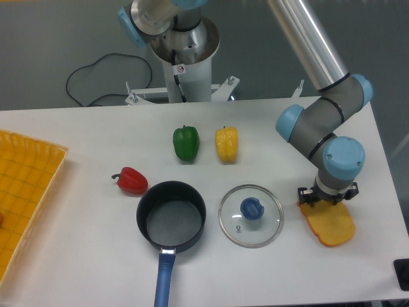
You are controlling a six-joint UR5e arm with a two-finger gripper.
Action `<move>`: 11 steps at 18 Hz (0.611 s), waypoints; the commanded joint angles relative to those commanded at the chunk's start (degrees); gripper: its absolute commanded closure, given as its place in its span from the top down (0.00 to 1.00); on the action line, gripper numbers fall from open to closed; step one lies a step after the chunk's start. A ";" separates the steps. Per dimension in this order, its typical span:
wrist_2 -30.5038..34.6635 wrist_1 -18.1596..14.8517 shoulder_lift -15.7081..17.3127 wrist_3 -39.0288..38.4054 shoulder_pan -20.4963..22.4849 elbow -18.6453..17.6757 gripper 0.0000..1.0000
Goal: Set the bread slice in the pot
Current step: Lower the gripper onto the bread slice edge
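Note:
The bread slice (331, 225), golden-yellow with an orange crust, lies flat on the white table at the right. My gripper (328, 199) points straight down onto the slice's far edge. Its fingers are mostly hidden under the blue wrist, and it appears to be closing on that edge. The pot (170, 215), black with a long blue handle (163, 282), stands empty near the table's middle front, well to the left of the gripper.
A glass lid with a blue knob (250, 215) lies between the pot and the slice. A red pepper (131, 181), a green pepper (186, 142) and a yellow pepper (226, 144) sit behind. A yellow tray (25, 192) is at the left edge.

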 joint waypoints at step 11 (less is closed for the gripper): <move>2.62 -0.18 3.51 8.08 -0.61 -1.57 1.00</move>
